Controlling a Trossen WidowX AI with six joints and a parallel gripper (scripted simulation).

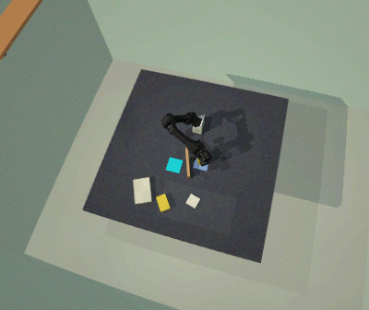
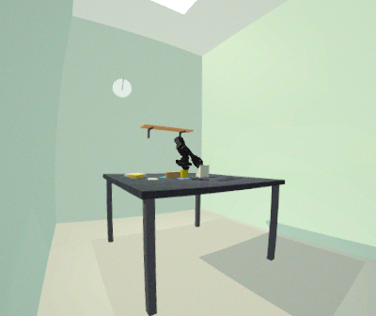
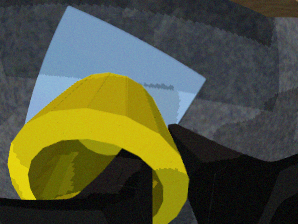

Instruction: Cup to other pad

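Okay, the cup (image 2: 184, 174) (image 3: 109, 118) is yellow and at the blue pad (image 1: 201, 168) (image 2: 182, 179) (image 3: 120, 50), which we take as the start pad. We see its base at or just over that pad; we can't tell whether it bears weight there. The gripper (image 1: 203, 160) (image 2: 184, 167) (image 3: 157, 135) has its fingers narrowed onto the cup's wall, one inside the mouth, one outside, so we mark it as holding the cup. We see no marbles: the inner finger and the rim hide much of the inside, so contents can't be confirmed.

Done: reach and, as we judge it, grasp. Left: a clear lift, the carry, the set-down, the release. Early stage, well under half.

Next out, the wooden bar (image 1: 188, 162) (image 2: 172, 175) stands between the blue pad and the cyan pad (image 1: 174, 165) (image 2: 163, 177), our likely goal. Nothing is set on the cyan pad. We'd want a level lift high enough to pass the bar; a tilt or a knock could spill marbles. Farther off lie a yellow block (image 1: 163, 203) (image 2: 136, 176) and a small white square (image 1: 193, 201) (image 2: 152, 179), both away from the likely route.
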